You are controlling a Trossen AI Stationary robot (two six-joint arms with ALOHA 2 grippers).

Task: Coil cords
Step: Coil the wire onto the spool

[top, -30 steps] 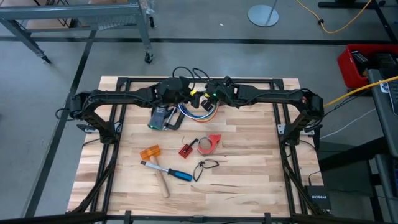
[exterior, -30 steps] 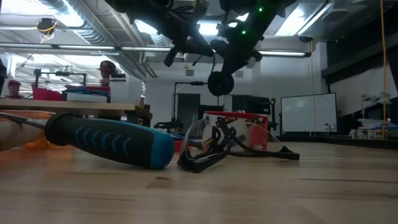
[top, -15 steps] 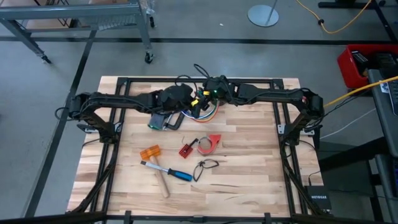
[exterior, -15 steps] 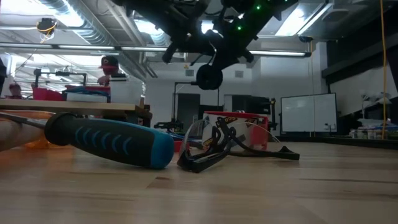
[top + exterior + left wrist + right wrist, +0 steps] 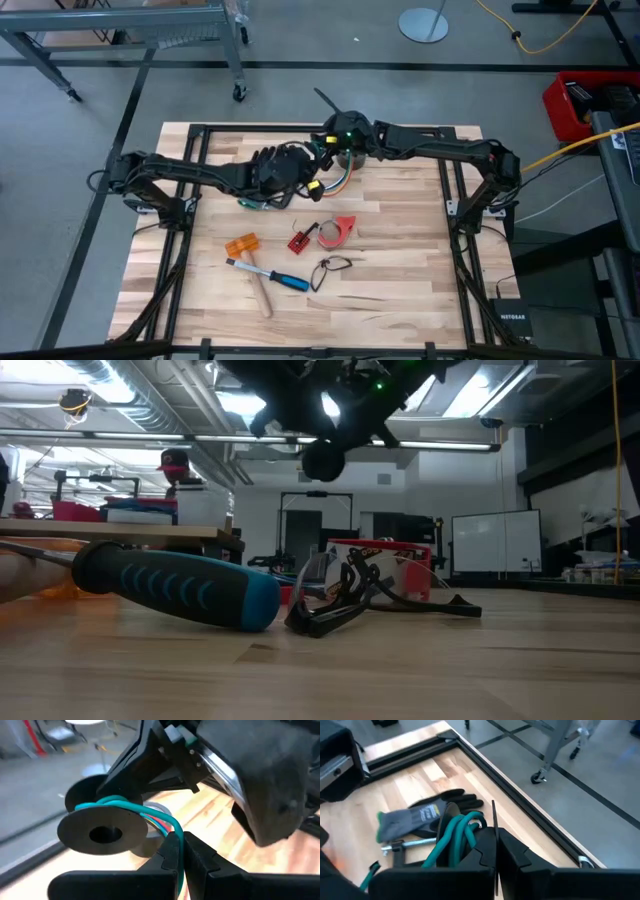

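The cords [image 5: 131, 808] are teal, red and other coloured strands, partly wound on a black spool [image 5: 102, 827] that hangs high over the table's far middle [image 5: 322, 458]. A loose coloured length [image 5: 338, 180] trails below it. My right gripper [image 5: 332, 141] is shut on the spool. My left gripper [image 5: 316, 168], just to the near left, is shut on a strand beside it. My left gripper pinches the teal strand [image 5: 173, 826] between its two fingertips, a short way along the strand from the spool. The strand runs in a short curve from the spool into the fingers, clear of the table. My right gripper pinches the spool's thin flange [image 5: 493, 817] between its two fingers, and the flange shows edge-on. The wound teal cords [image 5: 457, 836] lie right beside the fingers. The spool is lifted clear of the table.
A grey and black glove [image 5: 422, 814] lies under my left arm with a metal tool next to it. Nearer lie a red tape roll [image 5: 336, 230], a small red part [image 5: 299, 241], an orange piece [image 5: 241, 245], a blue-handled screwdriver [image 5: 287, 280] and a thin black loop [image 5: 330, 265].
My left gripper has swung toward the table's near side with the strand, rolling its wrist. My right gripper has risen with the spool and drawn toward the far edge. Both have stayed shut.
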